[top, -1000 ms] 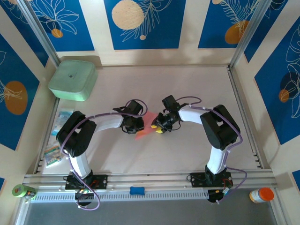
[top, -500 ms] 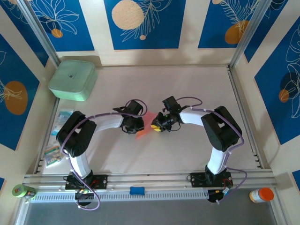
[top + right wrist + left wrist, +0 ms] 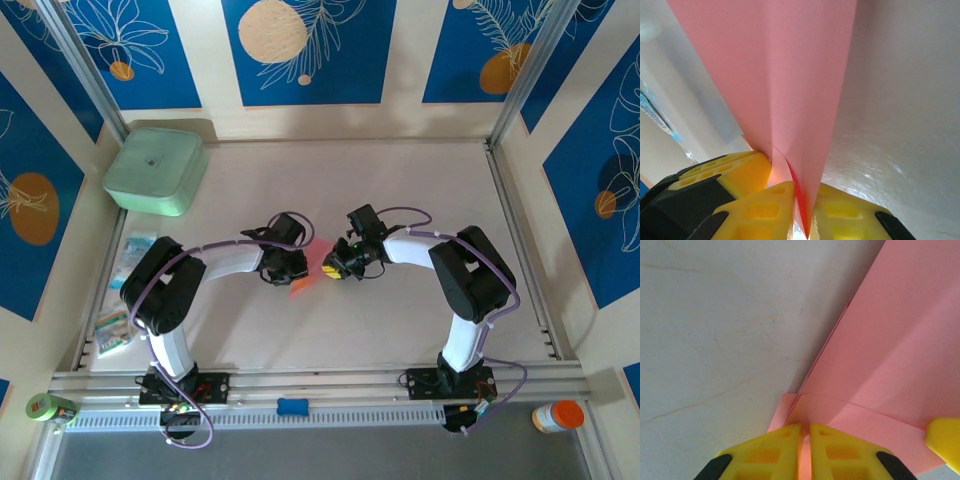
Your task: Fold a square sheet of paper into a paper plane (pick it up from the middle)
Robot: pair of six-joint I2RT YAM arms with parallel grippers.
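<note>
The pink sheet of paper [image 3: 310,268], folded into a narrow pointed shape, sits at mid-table between my two grippers. My left gripper [image 3: 292,268] is at its left side. In the left wrist view the left gripper [image 3: 806,440] is shut on a folded edge of the paper [image 3: 890,350], with the layers pinched between the yellow fingers [image 3: 775,450]. My right gripper [image 3: 335,266] is at the paper's right side. In the right wrist view the right gripper [image 3: 807,210] is shut on the creased paper [image 3: 790,75], which rises from the jaws as a ridge.
A mint-green square box [image 3: 155,170] stands at the back left. Clear printed packets [image 3: 128,258] lie along the left wall. A green roll [image 3: 48,407] and an orange-capped bottle [image 3: 558,415] sit beyond the front rail.
The right gripper has stayed in place at the paper and its jaws have closed onto the crease. The left gripper has kept its grip and place.
</note>
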